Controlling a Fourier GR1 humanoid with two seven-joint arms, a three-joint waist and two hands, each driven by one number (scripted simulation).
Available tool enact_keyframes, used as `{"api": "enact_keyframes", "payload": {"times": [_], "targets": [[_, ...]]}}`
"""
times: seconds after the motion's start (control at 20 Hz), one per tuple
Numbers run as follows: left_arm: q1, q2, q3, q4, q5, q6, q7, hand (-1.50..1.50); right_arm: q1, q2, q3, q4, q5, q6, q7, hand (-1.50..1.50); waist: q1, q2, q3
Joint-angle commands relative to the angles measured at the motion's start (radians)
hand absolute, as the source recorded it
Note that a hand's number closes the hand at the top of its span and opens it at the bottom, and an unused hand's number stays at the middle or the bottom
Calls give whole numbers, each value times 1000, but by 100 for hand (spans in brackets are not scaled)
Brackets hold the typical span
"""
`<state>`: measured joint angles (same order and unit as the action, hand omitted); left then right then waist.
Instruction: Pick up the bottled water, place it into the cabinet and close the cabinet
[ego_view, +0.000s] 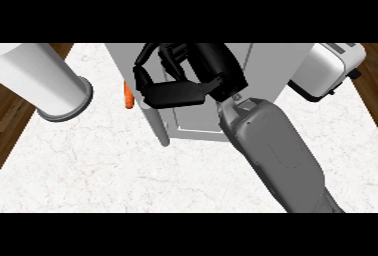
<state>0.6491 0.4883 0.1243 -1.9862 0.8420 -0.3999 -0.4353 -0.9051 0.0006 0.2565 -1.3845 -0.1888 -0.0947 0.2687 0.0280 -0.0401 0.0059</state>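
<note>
**Right hand at the cabinet**

While the right hand (184, 70) hovers over the grey cabinet (196, 122) with fingers curled around nothing visible, the bottled water cannot be seen (an orange object (128, 96) peeks beside the cabinet).

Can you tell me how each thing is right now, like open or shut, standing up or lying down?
cabinet: door looks shut or nearly so.
right hand: fingers curled, up against the cabinet front; holding anything, cannot tell.
white cylinder: standing upright on the counter.
orange thing: mostly hidden beside the cabinet.
toaster: standing on the counter.
</note>
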Motion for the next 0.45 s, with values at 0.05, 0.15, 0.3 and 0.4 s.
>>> {"api": "enact_keyframes", "payload": {"times": [0.05, 0.15, 0.3, 0.4], "targets": [[-28, 9, 4, -1, 23, 2, 26, 150, -41, -46, -87, 213, 25, -13, -38, 150, 10, 56, -7], [-30, 10, -8, -20, 28, -2, 35, 150, -46, -49, -82, 236, 34, -27, -47, 150, 17, 59, -7], [-39, 0, -4, -11, 8, 1, 23, 150, -22, -38, -70, 257, 35, -37, -76, 150, 22, 60, -7], [-66, 6, 0, -22, 35, 24, 43, 150, -46, -40, -68, 280, 37, -31, -87, 150, 23, 66, -7]]}}
